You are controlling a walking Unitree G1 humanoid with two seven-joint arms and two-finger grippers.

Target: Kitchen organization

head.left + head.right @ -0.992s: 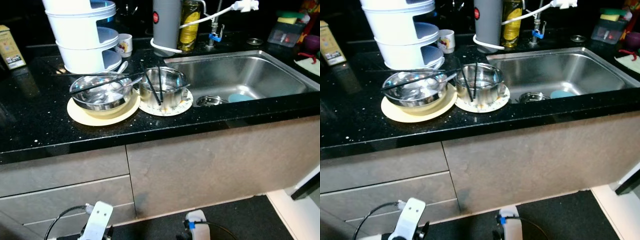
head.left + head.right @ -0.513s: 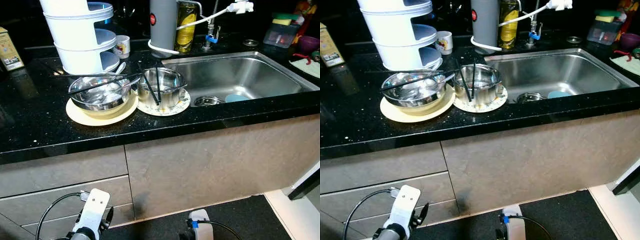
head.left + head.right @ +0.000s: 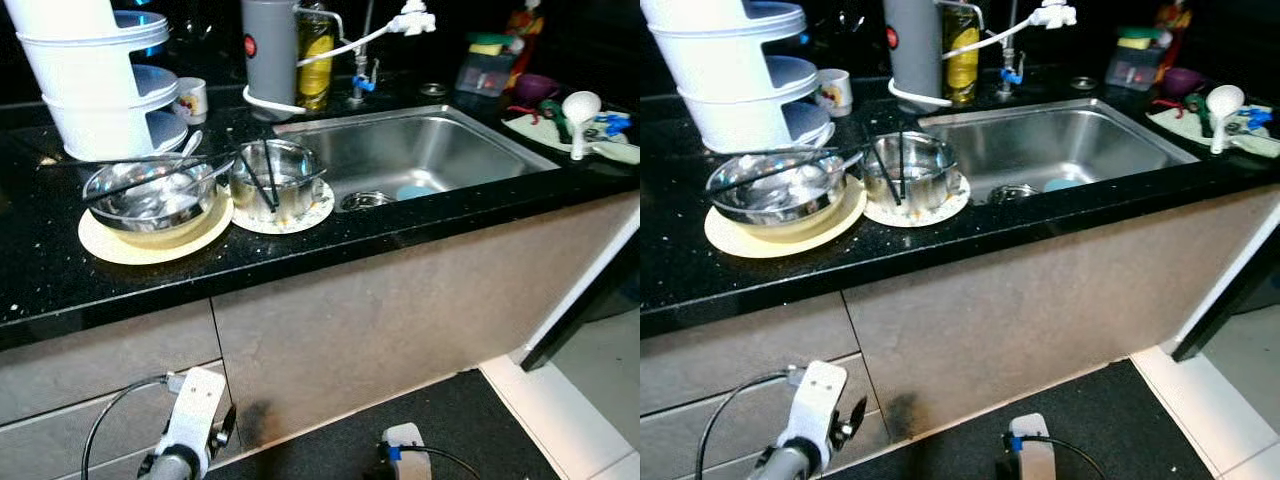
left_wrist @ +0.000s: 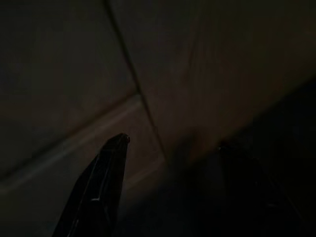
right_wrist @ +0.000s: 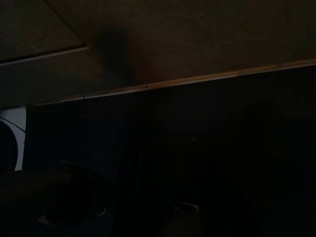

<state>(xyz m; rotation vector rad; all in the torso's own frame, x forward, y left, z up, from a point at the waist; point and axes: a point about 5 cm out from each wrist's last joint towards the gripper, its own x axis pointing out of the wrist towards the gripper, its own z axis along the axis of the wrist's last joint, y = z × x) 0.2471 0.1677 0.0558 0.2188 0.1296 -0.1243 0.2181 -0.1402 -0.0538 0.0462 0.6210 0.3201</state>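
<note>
On the black counter (image 3: 40, 290) a wide steel bowl (image 3: 150, 190) rests on a cream plate (image 3: 120, 245), with black chopsticks laid across it. Beside it a smaller steel bowl (image 3: 275, 180) stands on a patterned plate (image 3: 312, 212) and holds more chopsticks (image 3: 268, 178). The steel sink (image 3: 440, 150) lies to their right with a blue item (image 3: 415, 190) near its drain. My left arm (image 3: 190, 430) hangs low in front of the cabinet drawers; its gripper (image 4: 173, 148) is open and holds nothing. My right arm (image 3: 405, 455) hangs idle near the floor.
A white tiered rack (image 3: 95, 100), a mug (image 3: 190, 100), a grey cylinder (image 3: 268, 50) and an oil bottle (image 3: 317, 55) stand at the counter's back. A white ladle (image 3: 578, 115) and a purple bowl (image 3: 540, 88) lie right of the sink. Dark floor mat below.
The camera has swung to the right, so the counter and sink sit further left and the ladle end has come into view. My left arm hangs a little higher.
</note>
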